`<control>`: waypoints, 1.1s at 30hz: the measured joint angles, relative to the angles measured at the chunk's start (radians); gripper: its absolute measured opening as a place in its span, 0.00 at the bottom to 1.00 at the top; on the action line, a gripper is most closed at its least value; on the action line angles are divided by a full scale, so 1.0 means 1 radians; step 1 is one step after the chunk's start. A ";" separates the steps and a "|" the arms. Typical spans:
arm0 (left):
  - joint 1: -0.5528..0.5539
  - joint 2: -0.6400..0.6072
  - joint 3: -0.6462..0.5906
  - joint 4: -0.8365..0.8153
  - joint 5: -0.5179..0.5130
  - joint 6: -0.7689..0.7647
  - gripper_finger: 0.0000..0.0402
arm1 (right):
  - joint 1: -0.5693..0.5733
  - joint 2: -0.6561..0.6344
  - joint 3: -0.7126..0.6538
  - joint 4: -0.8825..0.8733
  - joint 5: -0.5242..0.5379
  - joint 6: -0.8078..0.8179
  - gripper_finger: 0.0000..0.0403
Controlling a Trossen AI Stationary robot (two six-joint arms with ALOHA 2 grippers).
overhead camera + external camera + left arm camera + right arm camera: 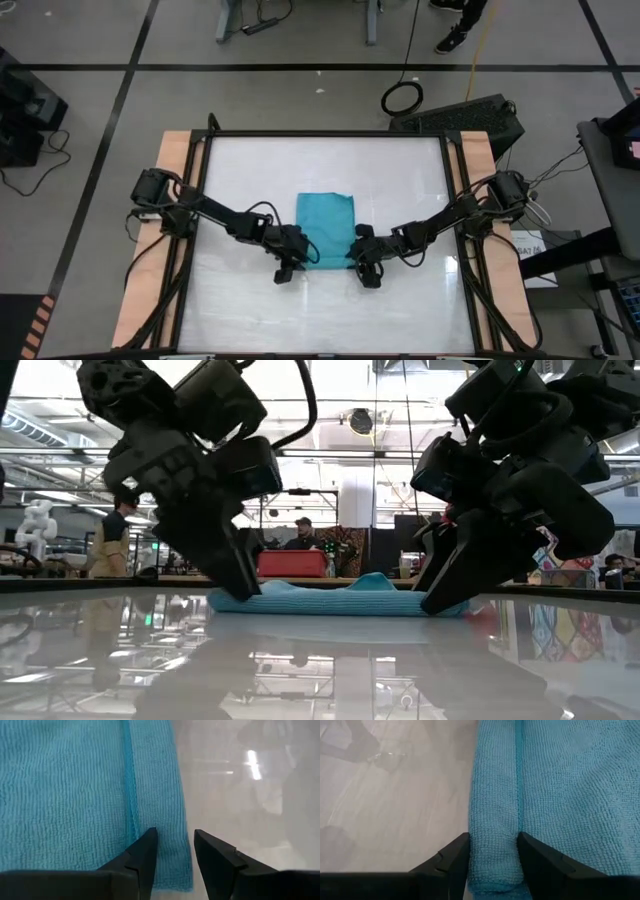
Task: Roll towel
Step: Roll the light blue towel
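Roll barely begun: towel (326, 220) flat at centre of table (400, 160), only near edge folded over.

Left gripper (286, 270) and right gripper (367, 272) parted, straddling the folded hem at towel's near corners; remaining length to be rolled.

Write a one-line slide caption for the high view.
Both arms reach inward, the left gripper and right gripper open at the near corners of a teal towel lying on the white table.

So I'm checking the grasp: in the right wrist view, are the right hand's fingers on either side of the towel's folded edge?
Yes, the right hand straddles the towel, its folded edge lying between the two fingers.
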 joint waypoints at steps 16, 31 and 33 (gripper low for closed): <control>-0.083 0.000 0.063 -0.196 -0.221 0.193 0.33 | 0.000 0.000 0.000 -0.004 -0.001 0.003 0.40; -0.012 0.002 0.060 -0.163 -0.118 0.056 0.03 | 0.064 -0.064 -0.003 -0.051 0.042 -0.183 0.45; 0.001 0.002 0.059 -0.139 -0.067 0.031 0.02 | 0.084 -0.064 -0.003 -0.057 0.093 -0.192 0.48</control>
